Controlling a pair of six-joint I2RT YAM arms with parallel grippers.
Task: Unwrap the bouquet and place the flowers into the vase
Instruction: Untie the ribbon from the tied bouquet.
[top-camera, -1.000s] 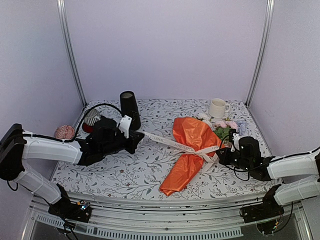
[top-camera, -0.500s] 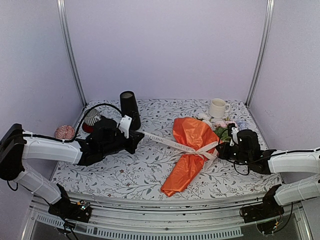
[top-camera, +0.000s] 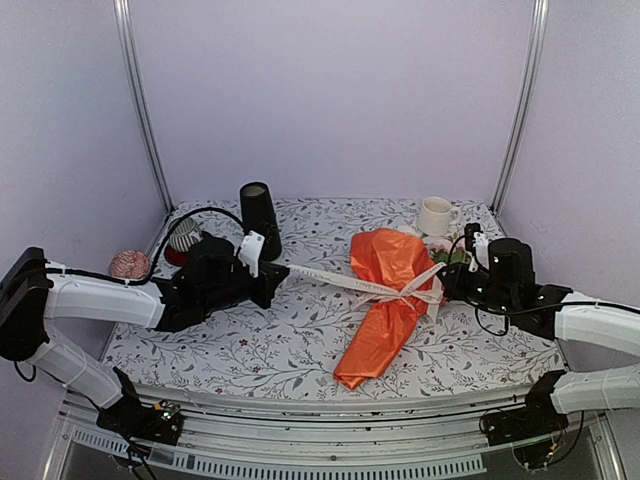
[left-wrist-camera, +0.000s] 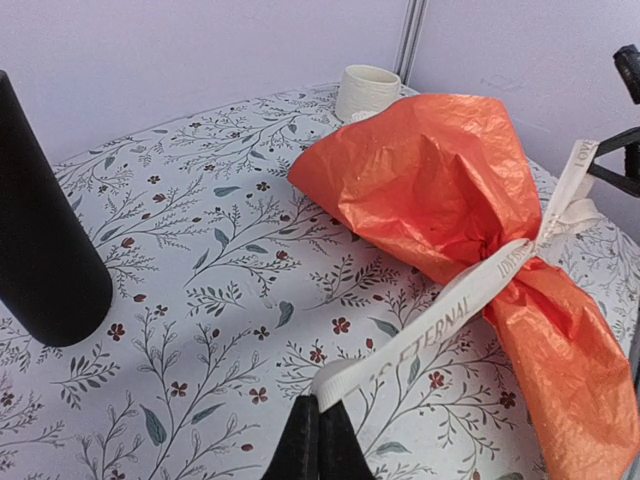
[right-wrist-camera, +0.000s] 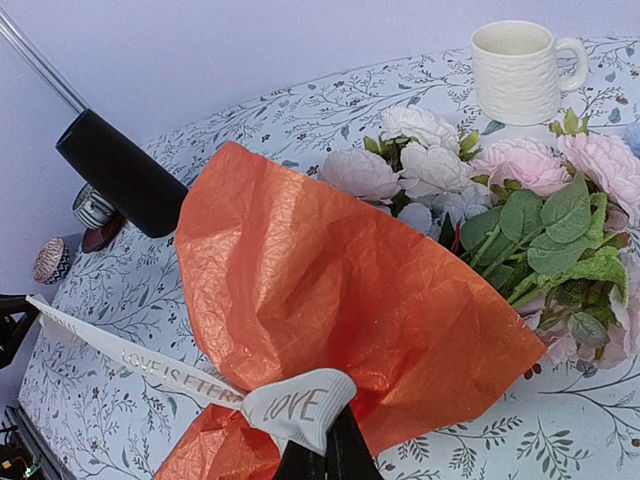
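The bouquet (top-camera: 388, 295) lies in orange paper mid-table, its narrow end toward the near edge. Its flowers (right-wrist-camera: 480, 190), pink and white roses with green leaves, spill out at the far right. A whitish printed ribbon (top-camera: 330, 279) is knotted round the wrap and stretched taut to both sides. My left gripper (top-camera: 281, 272) is shut on the ribbon's left end (left-wrist-camera: 345, 375), well above the table. My right gripper (top-camera: 447, 284) is shut on a ribbon loop (right-wrist-camera: 300, 405) right at the wrap. The black vase (top-camera: 258, 218) stands upright at the back left, behind the left gripper.
A white mug (top-camera: 435, 215) stands at the back right beside the flowers. A small striped object on a red base (top-camera: 183, 238) and a pink ball (top-camera: 129, 264) sit at the far left. Frame posts and purple walls enclose the floral-patterned table (top-camera: 290, 340).
My right gripper has lifted its ribbon loop, and the bouquet has slid and swung a little to the right. The left gripper has held still.
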